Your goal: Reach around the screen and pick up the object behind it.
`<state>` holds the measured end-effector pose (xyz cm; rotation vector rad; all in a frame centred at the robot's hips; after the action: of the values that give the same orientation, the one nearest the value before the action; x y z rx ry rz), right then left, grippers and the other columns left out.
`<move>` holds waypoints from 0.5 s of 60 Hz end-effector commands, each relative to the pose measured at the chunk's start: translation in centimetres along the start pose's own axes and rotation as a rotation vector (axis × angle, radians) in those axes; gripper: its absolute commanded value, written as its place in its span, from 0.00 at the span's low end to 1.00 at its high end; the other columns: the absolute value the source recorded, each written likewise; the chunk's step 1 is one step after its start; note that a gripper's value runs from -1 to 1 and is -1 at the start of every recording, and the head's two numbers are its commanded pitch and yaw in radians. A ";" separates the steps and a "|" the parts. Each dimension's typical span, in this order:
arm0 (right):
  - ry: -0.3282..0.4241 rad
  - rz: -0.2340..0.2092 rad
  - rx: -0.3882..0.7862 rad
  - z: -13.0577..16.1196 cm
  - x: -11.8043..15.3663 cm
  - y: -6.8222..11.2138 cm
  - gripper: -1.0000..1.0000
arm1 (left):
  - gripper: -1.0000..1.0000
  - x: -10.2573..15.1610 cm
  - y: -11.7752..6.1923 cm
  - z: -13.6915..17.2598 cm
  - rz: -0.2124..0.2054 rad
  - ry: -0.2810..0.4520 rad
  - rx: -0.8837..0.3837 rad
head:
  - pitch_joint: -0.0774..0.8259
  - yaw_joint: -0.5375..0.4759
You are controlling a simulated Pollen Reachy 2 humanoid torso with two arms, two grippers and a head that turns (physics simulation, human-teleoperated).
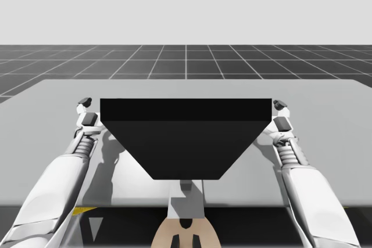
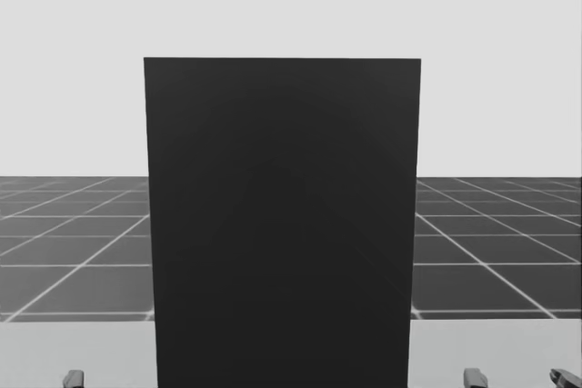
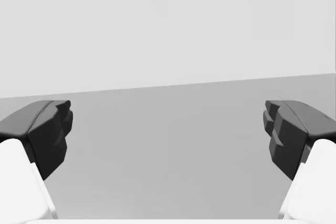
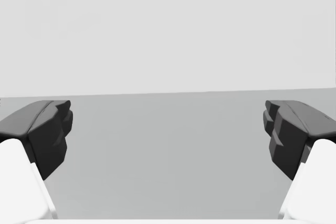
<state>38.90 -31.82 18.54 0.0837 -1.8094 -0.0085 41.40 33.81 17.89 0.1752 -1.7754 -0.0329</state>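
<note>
The object is hidden: the black screen (image 1: 186,143) blocks the spot behind it, so I cannot tell where the object sits. The screen stands upright in the middle of the table (image 1: 325,120), closer to the near edge than to the far edge. In the head view the screen (image 2: 282,224) is a tall dark wall.

My left gripper (image 1: 87,110) sits just beside the screen's left side. My right gripper (image 1: 282,114) sits just beside its right side. On my left gripper (image 3: 168,124) and my right gripper (image 4: 168,124) the fingers (image 3: 47,129) stand far apart with nothing between them.

The table is flat and pale grey. Past its far edge lies a dark floor (image 1: 186,62) with thin light lines in squares. Above the floor, all is plain light grey.
</note>
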 end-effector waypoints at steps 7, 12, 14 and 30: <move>0.011 0.005 0.073 0.3 0.2 0.3 0.00 | 0.00 0.0 0.1 0.0 0.006 0.021 -0.008 | 0.04 0.51; 0.043 -0.047 0.168 0.6 0.7 0.0 0.00 | 0.00 0.2 0.5 0.2 0.041 0.085 -0.097 | 0.05 0.50; 0.038 -0.094 0.215 0.8 1.0 0.1 0.00 | 0.00 0.3 0.7 0.4 0.058 0.087 -0.151 | 0.05 0.50; -0.023 -0.349 0.782 3.9 4.2 1.0 0.00 | 0.00 2.0 1.6 3.2 0.174 0.082 -0.649 | 0.06 0.50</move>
<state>35.71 -31.47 20.76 0.7089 -1.7411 0.2967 39.17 34.51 18.72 -0.2433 -1.6453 -0.3303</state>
